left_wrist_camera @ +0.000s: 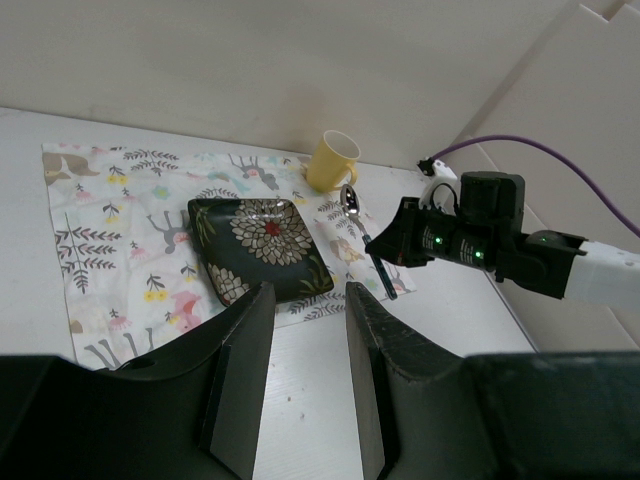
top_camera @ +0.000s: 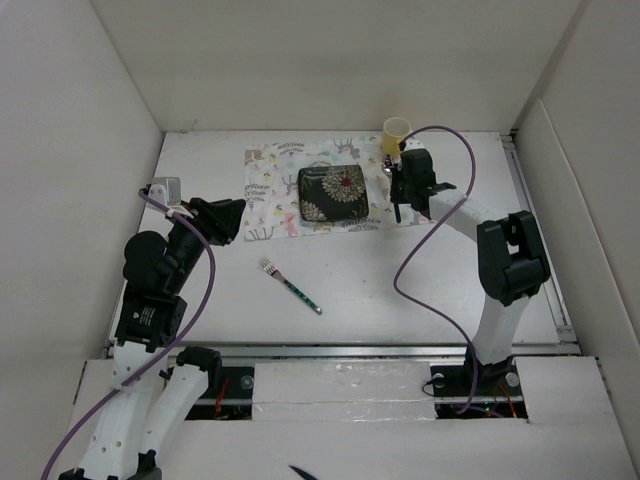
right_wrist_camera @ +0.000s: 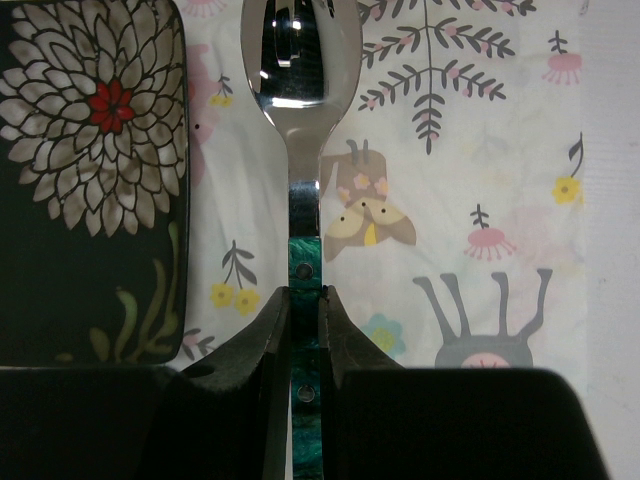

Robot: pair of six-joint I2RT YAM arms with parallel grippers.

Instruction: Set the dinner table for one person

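Observation:
My right gripper [right_wrist_camera: 304,300] is shut on the green handle of a spoon [right_wrist_camera: 300,90], held over the floral placemat [right_wrist_camera: 470,200] just right of the dark flowered square plate [right_wrist_camera: 90,180]. In the top view the right gripper [top_camera: 400,195] sits at the placemat's right edge beside the plate [top_camera: 335,193], with a yellow cup [top_camera: 396,130] behind it. A green-handled fork [top_camera: 290,284] lies on the white dinner table [top_camera: 400,300] in front of the placemat [top_camera: 268,190]. My left gripper [top_camera: 228,220] is open and empty, left of the placemat; its fingers [left_wrist_camera: 240,350] frame bare table.
White walls close in the table on the left, back and right. A small grey box [top_camera: 167,189] sits on top of the left gripper. The right arm's purple cable [top_camera: 420,250] loops over the table's right half.

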